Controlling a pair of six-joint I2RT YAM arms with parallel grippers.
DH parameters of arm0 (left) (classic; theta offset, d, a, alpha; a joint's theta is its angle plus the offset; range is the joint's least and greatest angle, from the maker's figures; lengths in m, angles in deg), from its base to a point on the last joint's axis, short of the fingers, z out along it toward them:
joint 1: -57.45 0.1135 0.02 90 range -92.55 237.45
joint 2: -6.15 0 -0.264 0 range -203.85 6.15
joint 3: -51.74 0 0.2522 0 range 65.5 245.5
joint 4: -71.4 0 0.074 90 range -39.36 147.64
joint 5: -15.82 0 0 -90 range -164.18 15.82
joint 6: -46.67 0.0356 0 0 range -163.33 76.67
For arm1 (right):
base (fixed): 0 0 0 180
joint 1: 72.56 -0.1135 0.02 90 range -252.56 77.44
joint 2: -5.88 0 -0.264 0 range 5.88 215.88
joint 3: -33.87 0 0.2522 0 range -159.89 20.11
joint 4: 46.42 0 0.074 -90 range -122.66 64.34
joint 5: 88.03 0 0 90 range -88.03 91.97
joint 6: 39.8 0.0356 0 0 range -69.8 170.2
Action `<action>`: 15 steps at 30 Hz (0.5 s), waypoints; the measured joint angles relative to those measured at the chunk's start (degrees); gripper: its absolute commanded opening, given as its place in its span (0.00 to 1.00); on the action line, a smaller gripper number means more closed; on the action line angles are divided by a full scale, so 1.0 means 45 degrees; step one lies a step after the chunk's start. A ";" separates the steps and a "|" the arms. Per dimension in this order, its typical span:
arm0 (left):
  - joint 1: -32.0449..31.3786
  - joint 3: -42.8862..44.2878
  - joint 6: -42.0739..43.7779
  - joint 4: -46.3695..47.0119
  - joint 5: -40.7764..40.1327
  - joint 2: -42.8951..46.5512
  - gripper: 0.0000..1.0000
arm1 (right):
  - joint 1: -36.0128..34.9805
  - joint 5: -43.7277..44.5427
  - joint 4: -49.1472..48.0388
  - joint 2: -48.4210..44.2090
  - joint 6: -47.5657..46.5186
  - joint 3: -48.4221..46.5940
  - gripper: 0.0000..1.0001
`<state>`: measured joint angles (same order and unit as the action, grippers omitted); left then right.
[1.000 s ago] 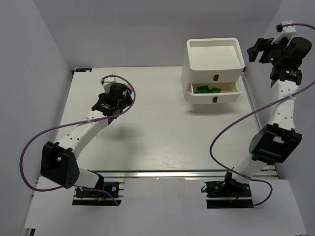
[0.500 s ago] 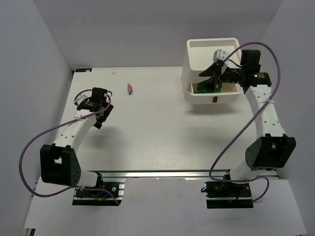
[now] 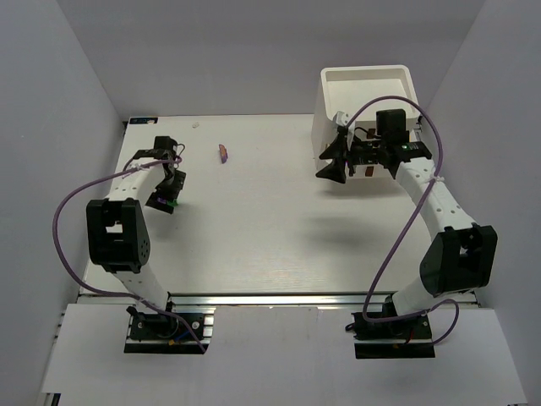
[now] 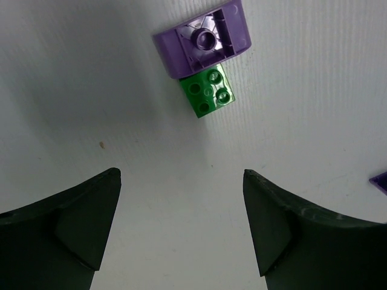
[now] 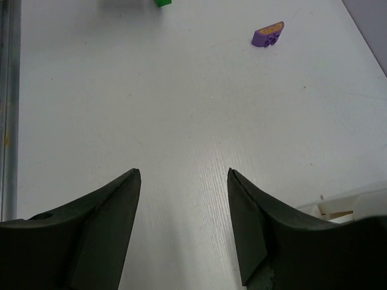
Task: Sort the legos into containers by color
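My left gripper is open, low over the table's far left. In the left wrist view it hangs above bare table, just short of a purple lego touching a green lego. Another purple piece shows at the right edge. A purple lego lies alone at the back and also shows in the right wrist view. My right gripper is open and empty, left of the white container unit; my arm hides the drawer's inside.
The unit's open top tray looks bare. A dark brown drawer handle shows below my right arm. A white drawer corner is at the right gripper's side. A green lego lies at the top edge.
My left gripper has swung to the far-left side and lowered over the purple and green legos. My right gripper has moved left, from over the open drawer to beside the unit.
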<state>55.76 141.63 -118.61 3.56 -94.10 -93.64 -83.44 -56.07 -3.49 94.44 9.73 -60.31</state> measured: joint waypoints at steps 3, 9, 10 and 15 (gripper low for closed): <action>0.0175 0.0049 -0.0141 -0.0102 0.0267 -0.0223 0.92 | -0.0117 0.0272 -0.0379 -0.0078 0.0355 0.0248 0.66; 0.0500 0.0529 -0.0272 -0.0180 0.0534 -0.1331 0.92 | -0.0175 0.0622 -0.0821 -0.0126 0.0719 0.0335 0.66; 0.0529 0.0554 -0.0277 -0.0165 0.0534 -0.1515 0.92 | -0.0175 0.0646 -0.0840 -0.0131 0.0738 0.0345 0.66; 0.0738 0.0928 -0.0267 -0.0068 0.0529 -0.2579 0.92 | -0.0180 0.0801 -0.0884 -0.0238 0.0865 0.0515 0.66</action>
<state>59.08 145.81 -119.82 3.25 -91.72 -105.25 -84.25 -52.46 -7.47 93.36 13.62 -58.00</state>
